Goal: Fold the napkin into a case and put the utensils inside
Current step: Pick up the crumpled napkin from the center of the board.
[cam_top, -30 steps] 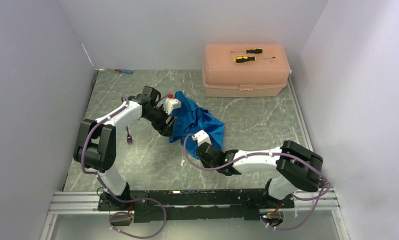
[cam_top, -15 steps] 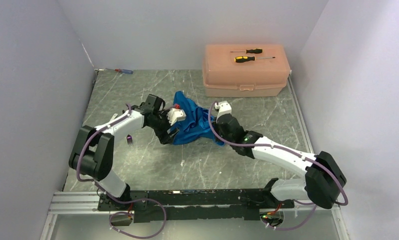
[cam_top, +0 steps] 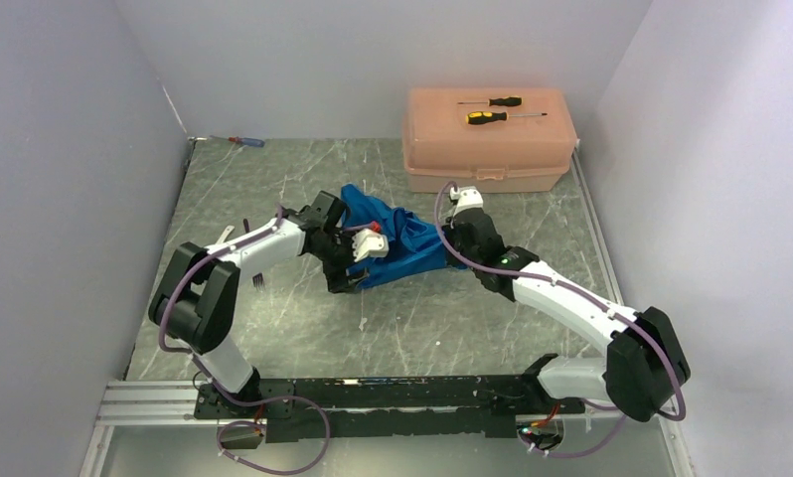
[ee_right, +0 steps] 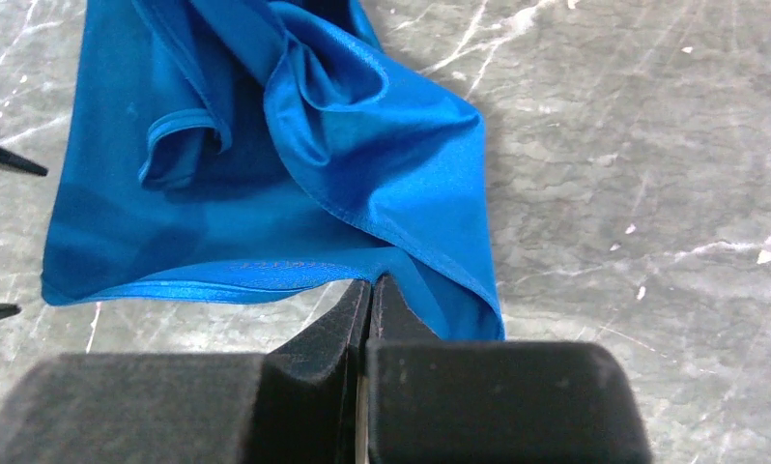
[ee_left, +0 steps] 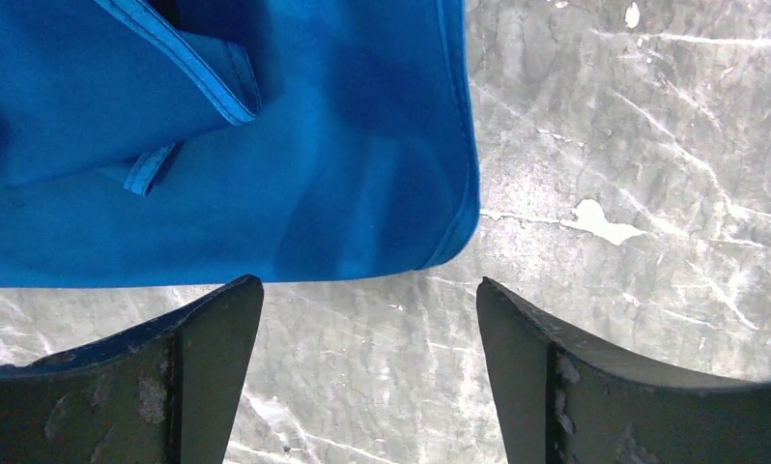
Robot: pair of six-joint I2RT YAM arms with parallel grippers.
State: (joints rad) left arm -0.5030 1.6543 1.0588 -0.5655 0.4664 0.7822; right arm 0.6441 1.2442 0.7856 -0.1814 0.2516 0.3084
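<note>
Moved since a second ago: right arm has swung up from the lower middle of the top view to the napkin's [cam_top: 393, 240] right side, left arm has slid right along the cloth, and the cloth sits flatter and further right.
Left gripper [ee_left: 362, 324]: jaws wide apart and holding nothing; the napkin's corner lies just beyond the fingertips, on the table [cam_top: 532, 248].
Right gripper [ee_right: 367, 290]: fingers pressed together, and the wrist view shows them nipping the napkin's hem at their tips.
Napkin: centre of the top view, between the two grippers, crumpled in loose folds and not yet a case.
Fork [cam_top: 257, 281]: left of centre, by the left arm and apart from the cloth.
Spoon: I cannot pick it out with any certainty.
Box [cam_top: 487, 139]: upper right, just above the right wrist.
Step, as I judge it: spreading the cloth flat before folding.
Risk 1: the pinch is only on the hem, so a hard pull could slip it free.
Risk 2: with the left side let go, a pull may drag the whole cloth instead of stretching it.
Risk 3: inner folds may stay tucked under and spoil a neat case.
Risk 4: a left-arm sweep could knock the fork, and a raised right wrist could hit the box.
</note>
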